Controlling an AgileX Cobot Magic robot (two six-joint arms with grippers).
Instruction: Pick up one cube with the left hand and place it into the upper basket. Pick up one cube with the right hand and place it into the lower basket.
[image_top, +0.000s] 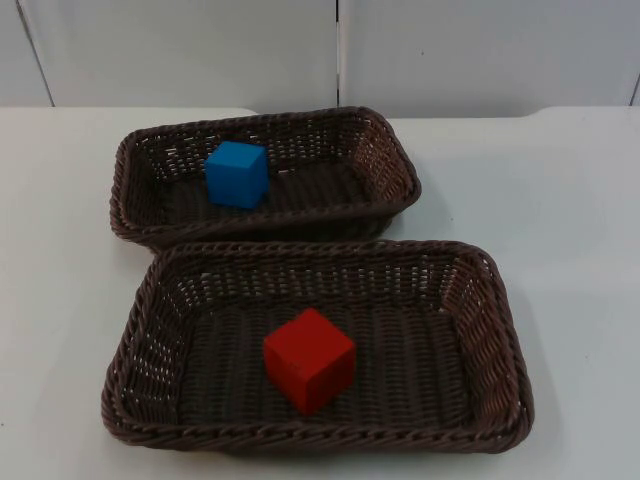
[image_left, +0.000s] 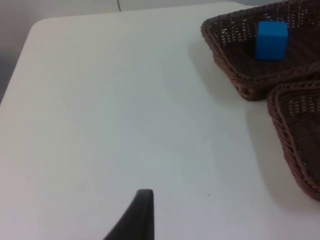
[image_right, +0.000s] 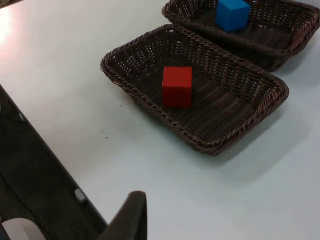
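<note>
While you look down from the top view, you see two dark brown woven baskets on the white tabletop, set one behind the other with their rims touching. The upper basket lies nearer the grey partition wall, and the lower basket lies in front of it and looks larger. Both are rectangular with rounded corners, and each has its long axis running across the picture from left to right.

Inside the upper basket you find a blue cube, sitting on the basket floor toward the left end, with one face turned nearly square to the camera. Inside the lower basket sits a red cube, near the middle of the floor, turned so that a vertical edge points toward the front rim. Both cubes are plain, smooth and solid in colour, with no long axis of their own.

From the left wrist view, your left hand hangs over bare tabletop, well apart from the baskets; you see one black fingertip, so you cannot tell whether it is spread or closed. It holds nothing you can see.

From the right wrist view, your right hand hangs near the tabletop's edge, apart from the lower basket; again its opening cannot be told.
</note>
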